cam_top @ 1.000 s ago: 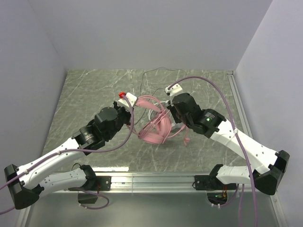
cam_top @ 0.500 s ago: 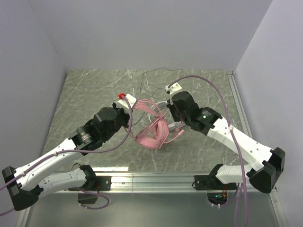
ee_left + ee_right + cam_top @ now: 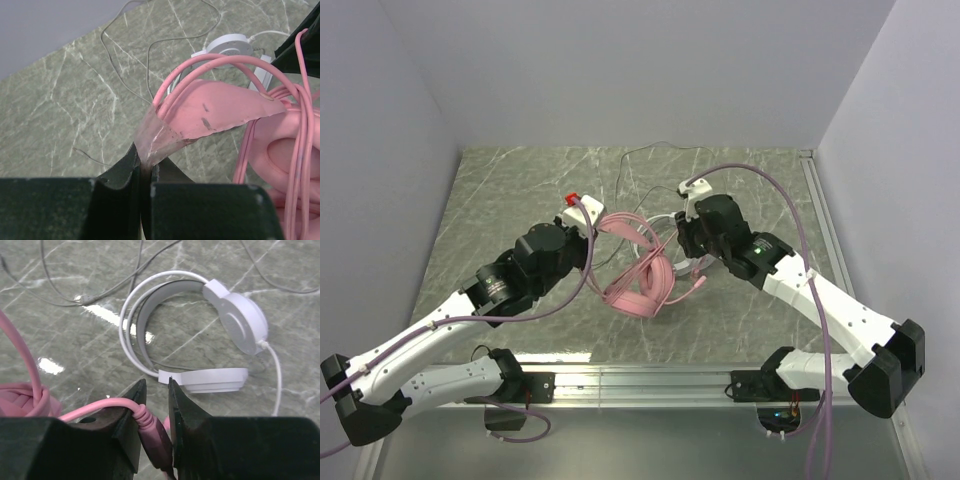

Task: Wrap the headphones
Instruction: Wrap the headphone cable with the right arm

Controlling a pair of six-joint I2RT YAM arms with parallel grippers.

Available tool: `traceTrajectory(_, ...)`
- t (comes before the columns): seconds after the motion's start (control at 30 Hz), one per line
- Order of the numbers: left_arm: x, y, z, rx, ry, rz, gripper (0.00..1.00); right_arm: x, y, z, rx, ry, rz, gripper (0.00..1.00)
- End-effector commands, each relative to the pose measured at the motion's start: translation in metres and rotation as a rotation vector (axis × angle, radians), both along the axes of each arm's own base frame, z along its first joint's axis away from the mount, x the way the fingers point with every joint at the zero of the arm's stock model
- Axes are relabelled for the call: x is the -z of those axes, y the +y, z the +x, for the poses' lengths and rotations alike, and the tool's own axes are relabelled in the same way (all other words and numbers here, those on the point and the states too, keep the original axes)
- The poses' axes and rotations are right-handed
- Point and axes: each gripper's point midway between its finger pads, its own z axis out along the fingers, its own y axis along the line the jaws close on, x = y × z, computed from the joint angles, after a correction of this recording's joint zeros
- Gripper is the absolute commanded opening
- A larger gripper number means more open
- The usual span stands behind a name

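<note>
The pink headphones (image 3: 645, 282) lie mid-table with their pink cable looped over the headband (image 3: 220, 107). My left gripper (image 3: 145, 160) is shut on the headband's thin end strip, at the left of the headset (image 3: 592, 228). My right gripper (image 3: 156, 385) stands just right of the headset (image 3: 682, 250). Its jaws are parted, and the cable's pink plug (image 3: 152, 427) rests between them against the left finger. The white headphones (image 3: 235, 315) lie flat on the table just beyond the right gripper, partly hidden behind the pink set in the top view (image 3: 642, 240).
The thin pale cable (image 3: 640, 160) of the white headset snakes over the marble tabletop toward the back wall. A metal rail (image 3: 820, 220) runs along the table's right edge. Grey walls close in the left, back and right sides.
The right gripper's jaws have parted around the pink plug and the right wrist has drawn back a little. The pink headset has shifted slightly toward the left arm, which keeps its grip.
</note>
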Motion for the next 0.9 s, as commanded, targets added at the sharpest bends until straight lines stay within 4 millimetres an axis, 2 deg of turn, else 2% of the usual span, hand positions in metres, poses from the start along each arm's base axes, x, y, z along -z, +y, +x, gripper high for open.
traceTrajectory(0.0,-0.023,-0.011,-0.029,0.134,0.055,-0.089,0.00,-0.029,-0.029,0.034,0.157,-0.143,0.085,0.34)
traceTrajectory(0.13,-0.020,-0.021,-0.029,0.155,0.117,-0.099,0.00,-0.030,-0.020,0.028,0.103,-0.197,0.184,0.44)
traceTrajectory(0.37,-0.026,-0.033,-0.033,0.192,0.152,-0.147,0.00,-0.038,-0.016,0.024,0.059,-0.258,0.242,0.45)
traceTrajectory(0.5,-0.023,-0.039,-0.035,0.203,0.191,-0.153,0.00,-0.045,-0.012,0.019,0.023,-0.296,0.286,0.53)
traceTrajectory(0.57,-0.019,-0.043,-0.035,0.212,0.215,-0.152,0.00,-0.052,-0.012,0.015,0.014,-0.326,0.319,0.54)
traceTrajectory(0.7,-0.010,-0.048,-0.033,0.201,0.253,-0.145,0.00,-0.061,-0.015,0.013,0.025,-0.354,0.338,0.63)
traceTrajectory(0.87,-0.008,-0.049,-0.029,0.173,0.274,-0.159,0.00,-0.057,-0.022,0.017,0.067,-0.351,0.324,0.65)
